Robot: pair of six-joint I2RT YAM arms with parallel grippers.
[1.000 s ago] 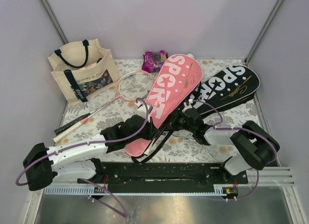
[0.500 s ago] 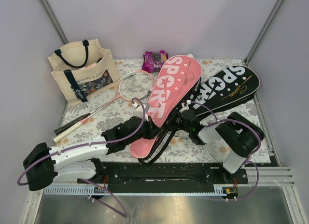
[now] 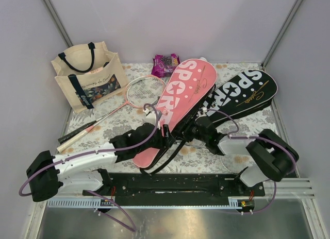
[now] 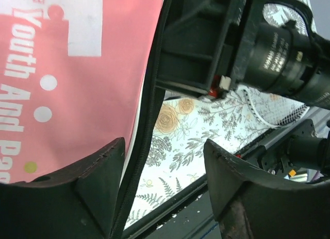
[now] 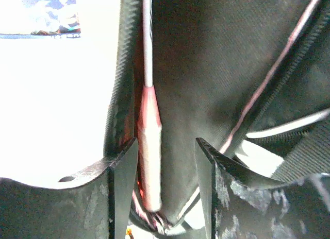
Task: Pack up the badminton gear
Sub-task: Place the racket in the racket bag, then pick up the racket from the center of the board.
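The pink SPORT cover lies slanted at mid-table, its lower end lifted between the two arms. My left gripper stands open at that end, with the cover's black zip edge just beside its left finger. Facing into the cover's dark lining, my right gripper is open. A pink-white racket handle lies in the cover, beyond its fingertips. The black SPORT cover rests to the right. A bare racket lies to the left, handle pointing near-left.
A cream tote with navy handles stands at the back left. A purple-pink snack packet lies at the back centre. The floral cloth ends at the black base rail close under both grippers.
Both grippers have opened: the left has let go of the pink cover's edge, the right has let go of the cover's edge too. The right gripper stayed nearly in place.
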